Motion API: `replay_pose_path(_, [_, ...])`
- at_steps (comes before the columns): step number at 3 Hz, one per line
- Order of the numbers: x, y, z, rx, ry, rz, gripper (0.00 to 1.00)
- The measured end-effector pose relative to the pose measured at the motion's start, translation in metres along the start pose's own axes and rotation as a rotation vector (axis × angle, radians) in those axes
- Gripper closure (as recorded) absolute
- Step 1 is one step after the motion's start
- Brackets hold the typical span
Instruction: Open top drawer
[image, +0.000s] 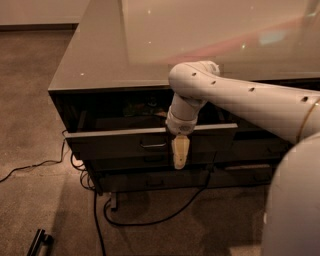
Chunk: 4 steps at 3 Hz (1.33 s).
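Dark grey-black and flat-fronted, the top drawer (110, 145) stands partly pulled out from under the glossy counter (150, 45). Its front sits proud of the two like drawers (150, 181) below it, and a dark strip of interior shows behind its upper edge. The metal pull (152, 145) sits at the middle of that front. The pincer (180, 152) hangs tip-down before the drawer front, just right of the pull and seemingly not on it. Whether it is apart or together I cannot tell — it reads as one pale shape. The white arm (240, 97) reaches in from the drawer's right, its wrist crossing the drawer's upper edge.

As I judge the risks, with no sure hold on the pull a further tug could slip off and gain nothing. If the wrist lifts, it could catch the counter's lip above the drawer. A black cable (150, 220) loops on the carpet (30, 100) below the drawer, where the base might snag it.

For room, open carpet lies in front of the drawer, so the front has free travel outward. Left of the drawer the counter ends at a corner.
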<state>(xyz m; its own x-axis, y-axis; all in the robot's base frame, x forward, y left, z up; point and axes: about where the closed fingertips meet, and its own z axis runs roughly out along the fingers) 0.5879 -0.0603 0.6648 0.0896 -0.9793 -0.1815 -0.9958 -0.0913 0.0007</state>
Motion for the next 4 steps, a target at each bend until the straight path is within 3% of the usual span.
replay_pose_path(2, [0.008, -0.013, 0.013, -0.025, 0.025, 0.011, 0.39])
replay_pose_path(4, [0.027, 0.018, 0.022, -0.048, 0.045, 0.076, 0.86])
